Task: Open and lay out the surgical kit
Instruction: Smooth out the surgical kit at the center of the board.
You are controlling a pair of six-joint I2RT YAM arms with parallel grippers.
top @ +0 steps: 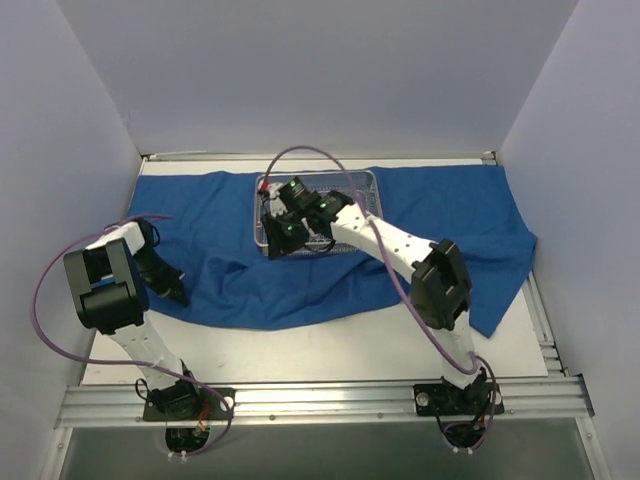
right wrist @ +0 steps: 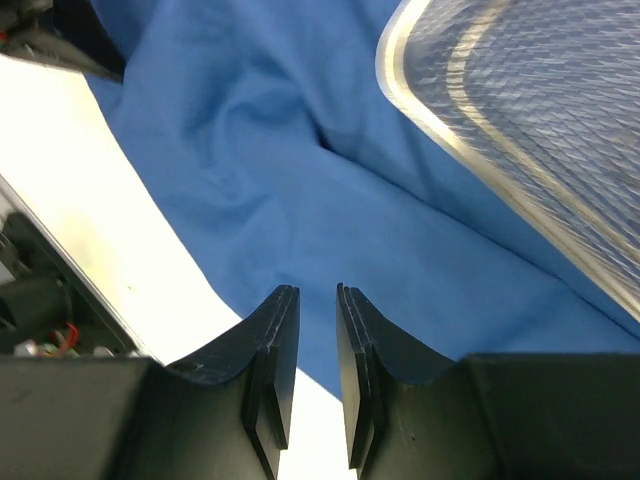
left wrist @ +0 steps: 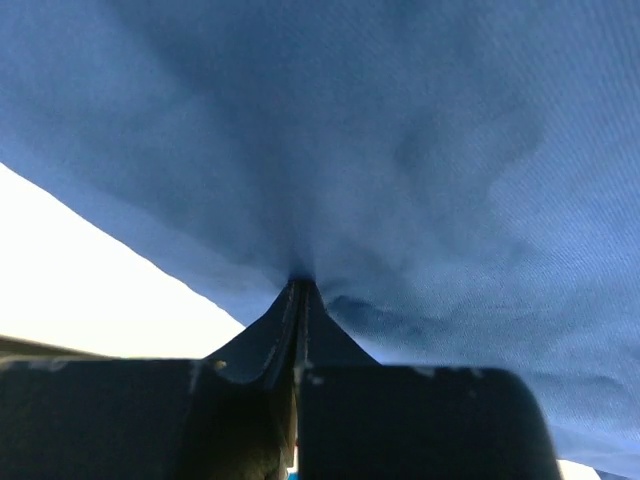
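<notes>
The surgical kit's royal-blue cloth wrap [top: 450, 215] lies spread across the back of the table. The silver wire-mesh tray [top: 362, 180] sits on it at the centre back. My left gripper [top: 178, 295] is at the cloth's front left edge. In the left wrist view it [left wrist: 300, 283] is shut on a puckered pinch of the cloth [left wrist: 400, 150]. My right gripper [top: 283, 240] hovers at the tray's front left corner. In the right wrist view it [right wrist: 317, 292] is open by a narrow gap with nothing between the fingers, above the cloth [right wrist: 300, 180], the tray rim [right wrist: 420, 110] at the upper right.
Bare white table top [top: 300, 345] shows in front of the cloth. An aluminium rail [top: 320, 400] runs along the near edge by the arm bases. White walls close in the left, back and right sides. A purple cable [top: 300, 152] arcs over the tray.
</notes>
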